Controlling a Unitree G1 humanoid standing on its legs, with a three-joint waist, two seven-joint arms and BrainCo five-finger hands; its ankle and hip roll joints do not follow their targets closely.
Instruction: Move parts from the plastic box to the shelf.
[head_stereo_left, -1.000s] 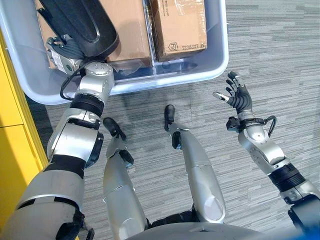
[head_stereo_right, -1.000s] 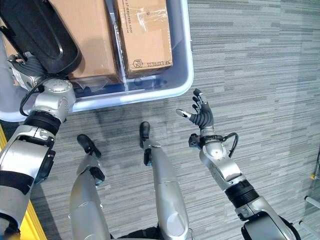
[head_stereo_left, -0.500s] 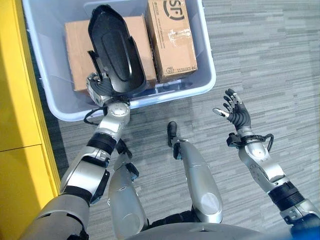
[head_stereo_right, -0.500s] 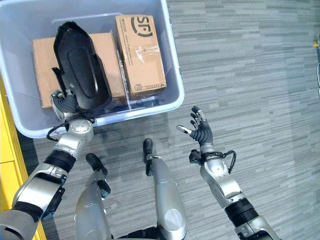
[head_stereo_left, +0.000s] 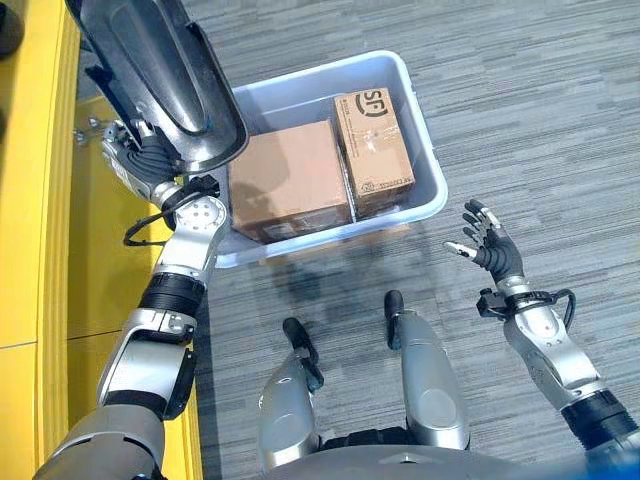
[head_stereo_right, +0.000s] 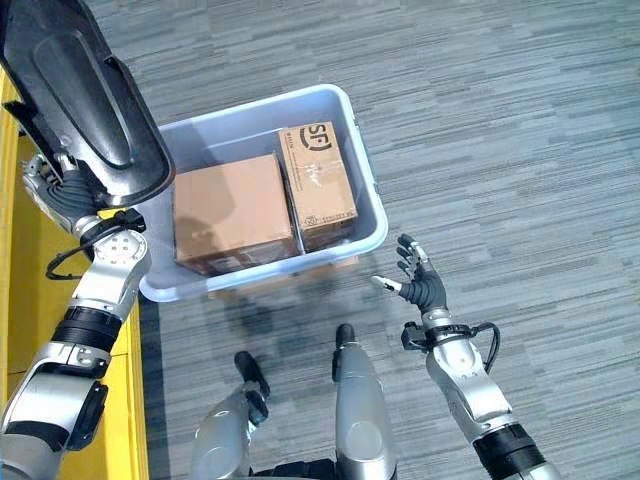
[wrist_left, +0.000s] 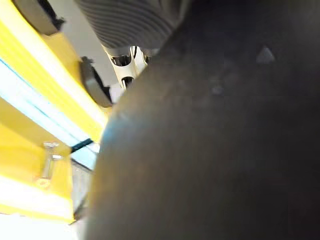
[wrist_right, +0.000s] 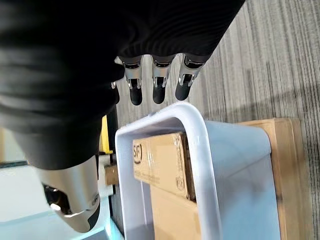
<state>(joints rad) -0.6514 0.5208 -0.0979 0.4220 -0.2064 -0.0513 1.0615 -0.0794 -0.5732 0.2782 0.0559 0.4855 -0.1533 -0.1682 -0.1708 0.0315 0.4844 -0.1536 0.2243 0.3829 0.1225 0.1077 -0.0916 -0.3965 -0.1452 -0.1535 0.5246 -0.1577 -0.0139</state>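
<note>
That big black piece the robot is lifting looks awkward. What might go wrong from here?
The left robot hand grips the long black part only at its lower end, so it may tip or slip from the grasp. The part is also close beside the yellow shelf and might knock it. If dropped, it could land on the cardboard boxes in the plastic box. The right robot hand hangs open, too far away to help.

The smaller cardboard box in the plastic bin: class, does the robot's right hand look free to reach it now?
Probably yes. The right hand is open and empty above the floor just outside the plastic bin, and the smaller cardboard box lies uncovered on that side.
</note>
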